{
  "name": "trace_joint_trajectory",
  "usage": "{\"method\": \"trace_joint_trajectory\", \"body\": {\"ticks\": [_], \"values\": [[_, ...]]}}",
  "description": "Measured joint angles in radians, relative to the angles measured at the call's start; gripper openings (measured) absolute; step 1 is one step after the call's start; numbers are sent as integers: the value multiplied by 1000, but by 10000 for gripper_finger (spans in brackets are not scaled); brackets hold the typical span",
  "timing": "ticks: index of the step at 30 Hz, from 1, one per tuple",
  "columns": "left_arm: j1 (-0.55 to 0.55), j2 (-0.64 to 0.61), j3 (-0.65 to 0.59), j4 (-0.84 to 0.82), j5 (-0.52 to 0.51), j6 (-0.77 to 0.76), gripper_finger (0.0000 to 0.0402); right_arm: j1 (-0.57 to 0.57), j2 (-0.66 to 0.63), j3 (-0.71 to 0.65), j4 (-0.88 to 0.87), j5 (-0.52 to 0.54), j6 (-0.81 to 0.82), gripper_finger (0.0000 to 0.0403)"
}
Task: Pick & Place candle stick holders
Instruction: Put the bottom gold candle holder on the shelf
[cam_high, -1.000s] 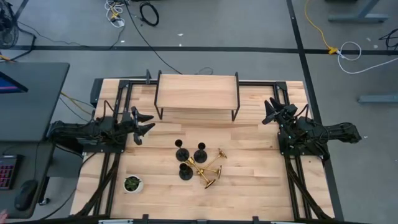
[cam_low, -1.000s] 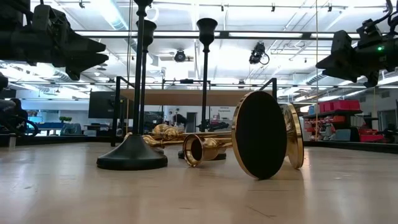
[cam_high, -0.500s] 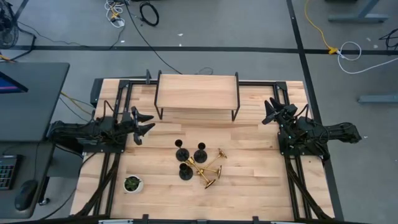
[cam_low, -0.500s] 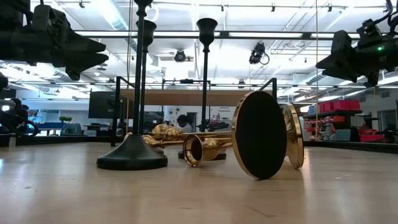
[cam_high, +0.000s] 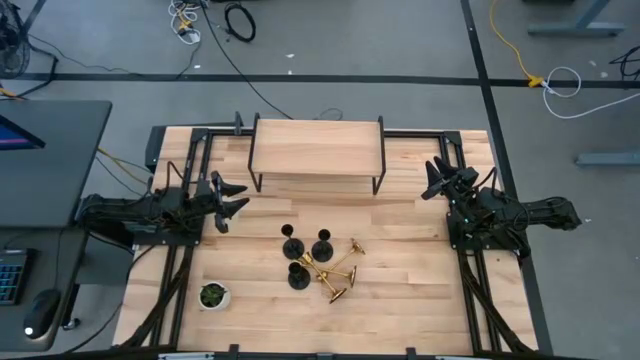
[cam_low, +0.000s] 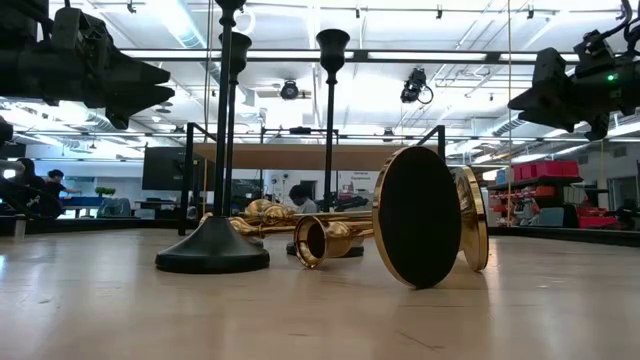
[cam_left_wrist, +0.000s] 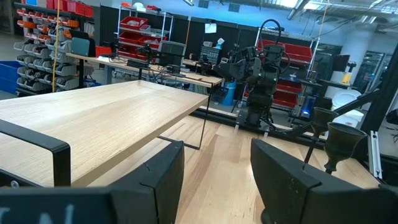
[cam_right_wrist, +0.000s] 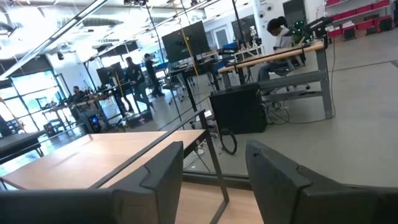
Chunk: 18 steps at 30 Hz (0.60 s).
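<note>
Three black candle stick holders (cam_high: 291, 245) (cam_high: 323, 247) (cam_high: 298, 275) stand upright on their round bases at the table's middle. Their stems show in the low view (cam_low: 228, 120) (cam_low: 332, 110). Three gold holders (cam_high: 337, 266) lie on their sides, crossed over one another, beside the black ones. One gold base disc (cam_low: 420, 230) faces the low camera. My left gripper (cam_high: 240, 197) (cam_left_wrist: 214, 180) is open and empty, raised at the table's left side. My right gripper (cam_high: 428, 180) (cam_right_wrist: 214, 180) is open and empty, raised at the right side.
A wooden shelf on black legs (cam_high: 317, 150) stands at the table's far middle. A small white pot with a green plant (cam_high: 212, 295) sits near the front left. Black frame rails (cam_high: 180, 270) run along both table sides. People show in the room behind.
</note>
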Motion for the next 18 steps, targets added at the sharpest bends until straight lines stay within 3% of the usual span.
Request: {"method": "trace_joint_trajectory", "body": {"ticks": [11, 18], "values": [[0, 0, 0, 0, 0, 0, 188, 0, 0, 0, 92, 31, -51, 176], [0, 0, 0, 0, 0, 0, 188, 0, 0, 0, 216, -143, -119, 176]]}}
